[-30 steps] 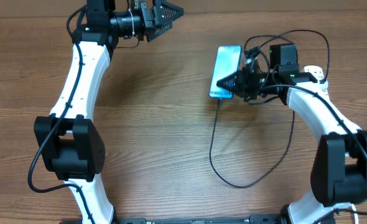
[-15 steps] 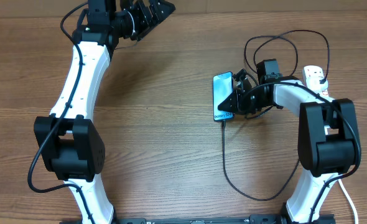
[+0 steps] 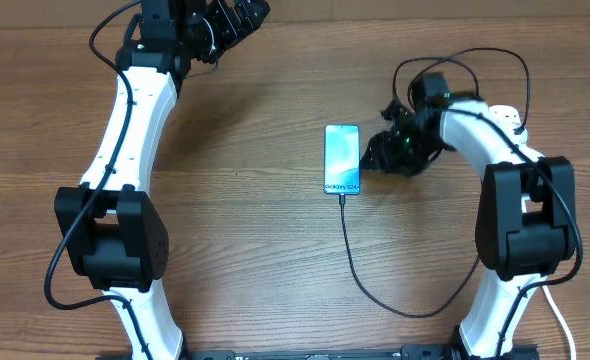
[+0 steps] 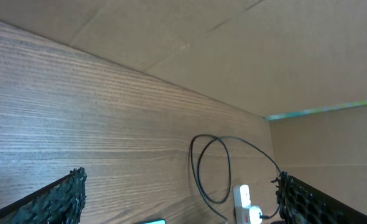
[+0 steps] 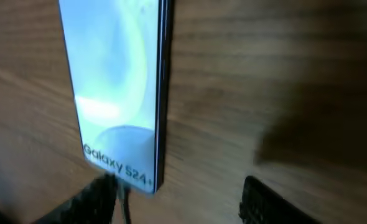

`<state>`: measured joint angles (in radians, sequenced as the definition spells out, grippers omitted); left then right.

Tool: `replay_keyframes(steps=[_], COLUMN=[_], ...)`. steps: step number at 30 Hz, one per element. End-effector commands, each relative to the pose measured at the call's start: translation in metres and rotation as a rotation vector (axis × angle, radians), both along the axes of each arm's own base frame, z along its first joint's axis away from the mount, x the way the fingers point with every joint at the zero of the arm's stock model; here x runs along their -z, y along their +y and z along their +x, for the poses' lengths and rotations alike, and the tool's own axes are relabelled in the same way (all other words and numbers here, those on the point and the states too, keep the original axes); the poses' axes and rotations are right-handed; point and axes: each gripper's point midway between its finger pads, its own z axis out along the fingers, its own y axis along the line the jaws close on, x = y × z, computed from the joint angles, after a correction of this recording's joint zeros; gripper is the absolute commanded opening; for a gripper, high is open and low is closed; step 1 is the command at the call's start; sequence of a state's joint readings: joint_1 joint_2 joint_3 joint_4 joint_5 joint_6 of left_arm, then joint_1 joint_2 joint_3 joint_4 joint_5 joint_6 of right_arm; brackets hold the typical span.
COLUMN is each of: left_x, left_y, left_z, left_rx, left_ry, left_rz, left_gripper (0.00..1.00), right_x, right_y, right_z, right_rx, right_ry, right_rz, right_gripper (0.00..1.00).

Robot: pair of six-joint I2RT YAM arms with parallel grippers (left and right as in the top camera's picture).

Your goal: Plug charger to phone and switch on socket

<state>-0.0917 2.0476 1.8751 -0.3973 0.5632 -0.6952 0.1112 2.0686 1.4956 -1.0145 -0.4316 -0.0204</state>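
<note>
The phone (image 3: 342,160) lies flat, screen up, at mid-table. In the right wrist view the phone (image 5: 112,87) shows "Galaxy S24+" at its near edge. The charger (image 3: 348,243), a thin black cable, meets the phone's bottom edge, curves toward the front of the table and climbs the right side to a loop at the back. My right gripper (image 3: 372,157) sits just right of the phone, open, nothing between its fingers (image 5: 274,202). The socket (image 3: 506,118) peeks out behind the right arm; the left wrist view shows the socket (image 4: 244,203) with a red switch. My left gripper (image 3: 243,15) hangs open at the back left.
The black cable loop (image 4: 209,168) lies on the wood beside the socket at the back right. A cardboard wall (image 4: 283,56) runs along the table's far edge. Both arm bases stand at the front corners.
The right gripper has opened and let go of the phone, which moved left and now lies flat. The gripper has drawn back to the right. The left gripper shifted slightly.
</note>
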Motion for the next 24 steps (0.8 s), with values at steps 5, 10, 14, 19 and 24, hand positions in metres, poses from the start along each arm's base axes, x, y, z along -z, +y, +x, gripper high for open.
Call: replay_keyframes(steps=[5, 10, 14, 19, 24], left_x=[-0.010, -0.010, -0.010, -0.010, -0.010], left_y=[-0.001, -0.001, -0.001, -0.001, -0.001], left_z=[-0.001, -0.001, -0.001, -0.001, -0.001], left_rx=[0.009, 0.009, 0.009, 0.009, 0.009], left_ry=[-0.034, -0.034, -0.034, -0.034, -0.034], left_rz=[0.017, 0.017, 0.017, 0.017, 0.017], left_gripper=[1.00, 1.00, 0.99, 1.00, 1.00], right_x=[-0.117, -0.122, -0.122, -0.122, -0.098], right_y=[-0.095, -0.193, -0.267, -0.327, -0.362], right_z=[0.054, 0.051, 0.033, 0.015, -0.004], right_rx=[0.298, 0.570, 0.746, 0.889, 0.959], right_ry=[-0.154, -0.119, -0.081, -0.073, 0.001], right_rz=[-0.409, -0.494, -0.507, -0.517, -0.520], right_gripper=[0.77, 0.88, 1.00, 1.00, 1.00])
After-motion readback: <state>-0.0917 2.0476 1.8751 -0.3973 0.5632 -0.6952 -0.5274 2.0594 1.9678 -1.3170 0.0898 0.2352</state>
